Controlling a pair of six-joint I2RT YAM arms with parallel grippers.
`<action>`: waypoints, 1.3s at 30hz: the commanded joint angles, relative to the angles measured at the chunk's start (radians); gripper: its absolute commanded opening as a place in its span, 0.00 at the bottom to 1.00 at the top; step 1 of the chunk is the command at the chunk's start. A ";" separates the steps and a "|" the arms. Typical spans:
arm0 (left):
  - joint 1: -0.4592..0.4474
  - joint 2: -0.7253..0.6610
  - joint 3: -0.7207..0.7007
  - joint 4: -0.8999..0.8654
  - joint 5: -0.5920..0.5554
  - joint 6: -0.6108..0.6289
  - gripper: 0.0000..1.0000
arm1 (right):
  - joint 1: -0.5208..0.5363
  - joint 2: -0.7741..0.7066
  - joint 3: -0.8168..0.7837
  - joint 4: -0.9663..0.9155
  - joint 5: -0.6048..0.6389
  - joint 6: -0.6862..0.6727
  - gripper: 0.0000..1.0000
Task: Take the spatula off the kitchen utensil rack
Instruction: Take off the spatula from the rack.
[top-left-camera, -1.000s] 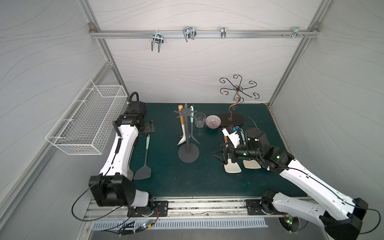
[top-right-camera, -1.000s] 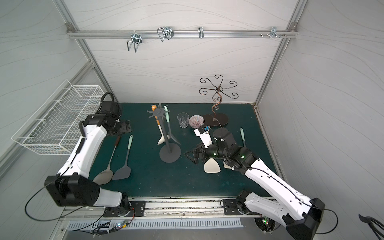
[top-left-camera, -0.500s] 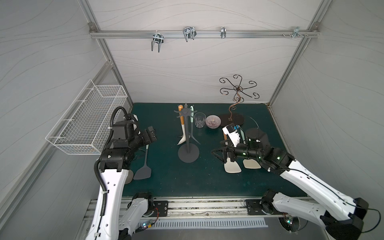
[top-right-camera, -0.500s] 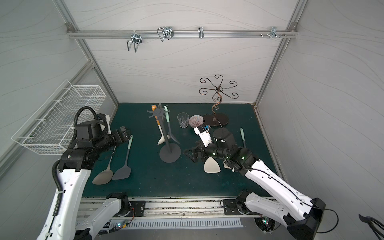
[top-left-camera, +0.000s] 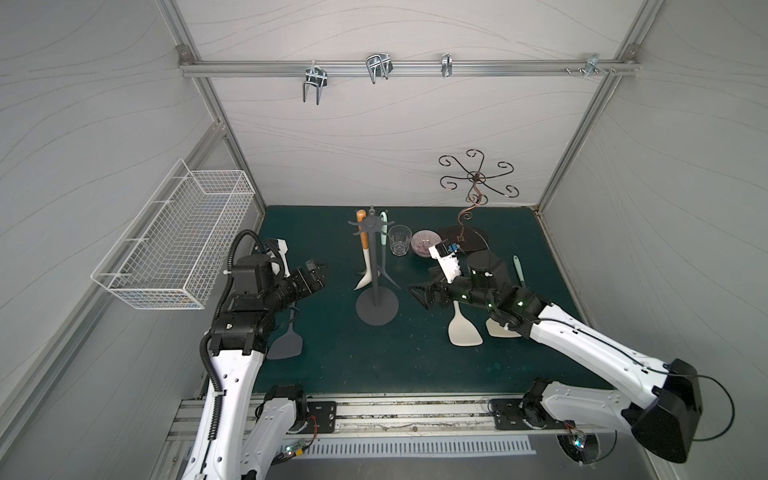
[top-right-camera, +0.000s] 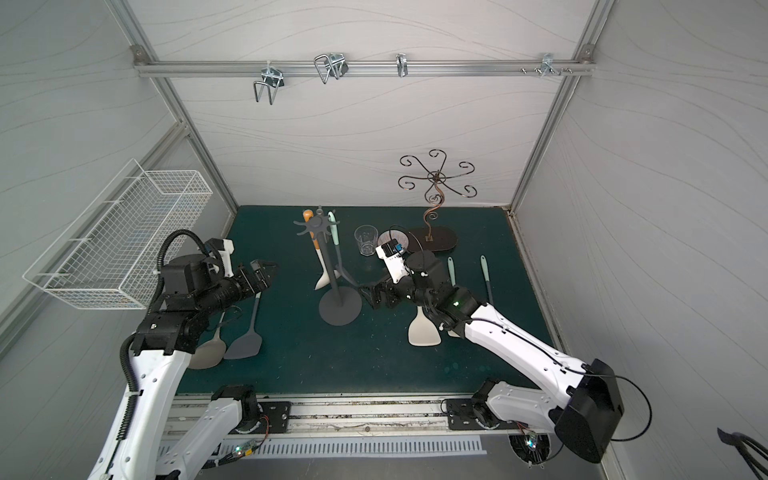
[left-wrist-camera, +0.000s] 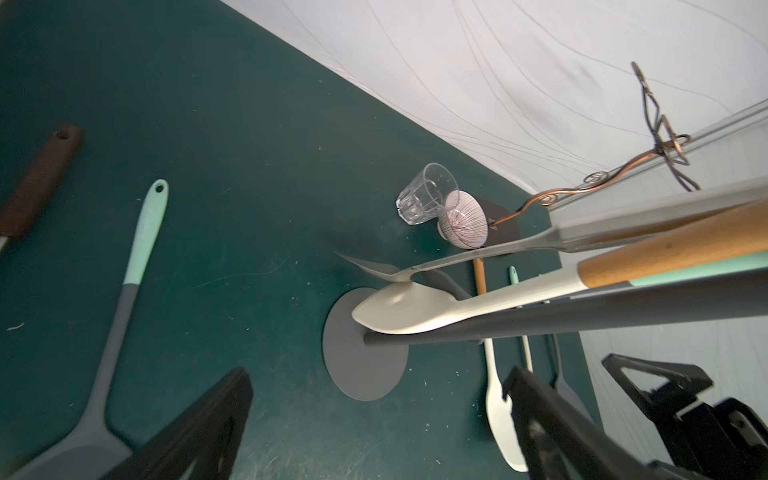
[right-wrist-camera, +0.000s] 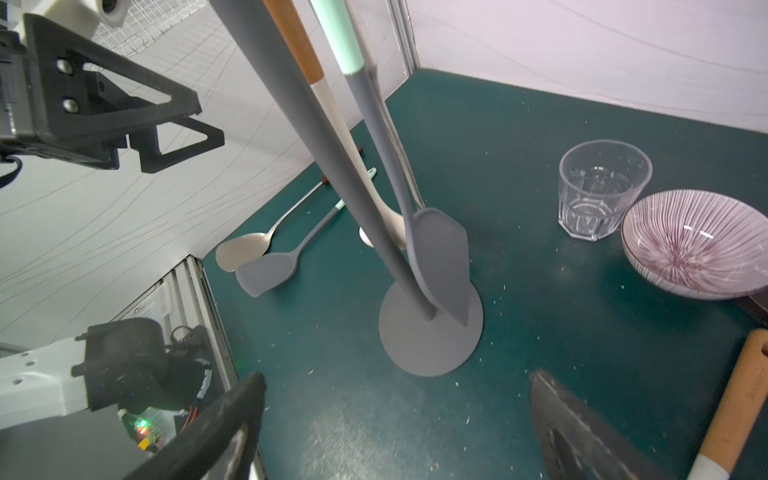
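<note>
**Spatula on the rack, both jaws empty**

I see the mint-handled grey spatula (right-wrist-camera: 440, 257) hanging from the kitchen utensil rack (top-left-camera: 374, 316) mid-tabletop, beside a cream spoon (top-left-camera: 362, 281). Left jaws and right jaws are spread either side of the rack, touching nothing.

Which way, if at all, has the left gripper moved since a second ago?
Yes. The left gripper has moved closer to the utensil rack.

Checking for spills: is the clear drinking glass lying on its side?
No, the clear drinking glass stands upright on the dark green mat, mouth up.
</note>
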 joint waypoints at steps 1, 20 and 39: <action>0.003 -0.004 0.020 0.052 0.078 -0.016 0.99 | -0.045 0.042 0.026 0.114 -0.129 -0.047 0.97; 0.002 -0.064 -0.078 0.186 0.346 -0.069 0.99 | -0.270 0.452 0.288 0.468 -0.835 0.006 0.78; 0.002 -0.021 -0.075 0.210 0.381 -0.070 0.99 | -0.220 0.674 0.483 0.618 -1.023 0.107 0.69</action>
